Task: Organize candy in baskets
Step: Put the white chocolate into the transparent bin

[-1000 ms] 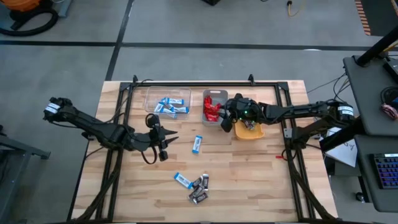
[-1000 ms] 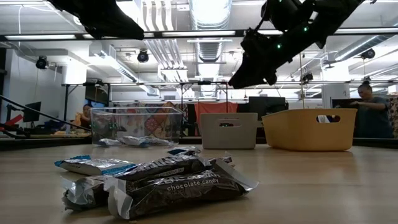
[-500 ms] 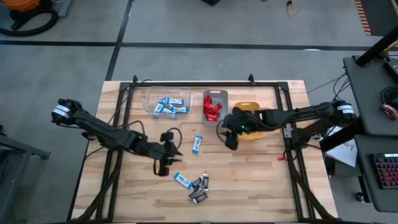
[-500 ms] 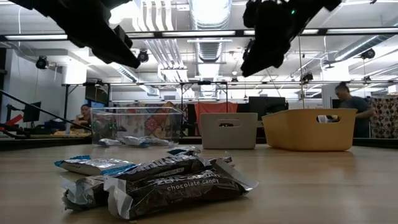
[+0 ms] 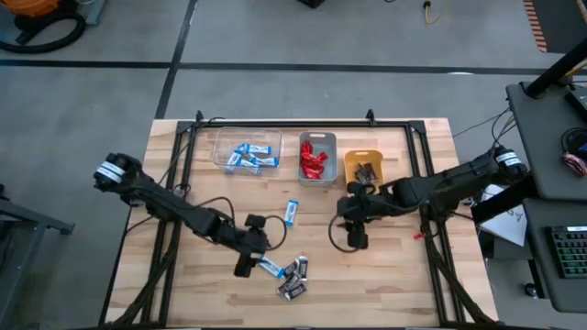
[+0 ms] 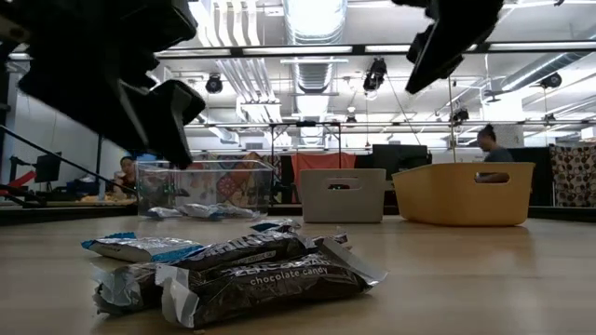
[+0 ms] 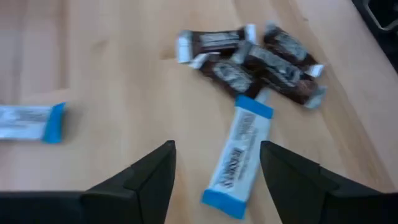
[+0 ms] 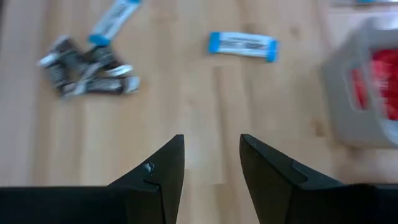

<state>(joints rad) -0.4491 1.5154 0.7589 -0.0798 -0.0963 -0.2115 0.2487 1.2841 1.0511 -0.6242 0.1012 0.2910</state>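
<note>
My left gripper (image 5: 248,260) is open and empty, low over the table, with a blue-and-white bar (image 7: 239,155) lying just ahead between its fingers. Several dark brown bars (image 5: 293,280) lie in a pile beside that bar. A second blue-and-white bar (image 5: 292,213) lies at mid-table. My right gripper (image 5: 353,235) is open and empty over bare wood, near the orange basket (image 5: 365,170), which holds dark bars. The clear basket (image 5: 246,151) holds blue-and-white bars. The grey basket (image 5: 317,158) holds red wrappers.
The three baskets stand in a row along the table's far side. The candy pile (image 6: 261,274) lies near the front edge. Bare wood lies at the table's left and right. People show in the room behind the table (image 6: 489,144).
My left gripper has gone toward the table's near edge and right, down to the blue-and-white bar beside the pile. My right gripper has left the orange basket and gone toward the near edge, over mid-table. The candy on the table has stayed in place.
</note>
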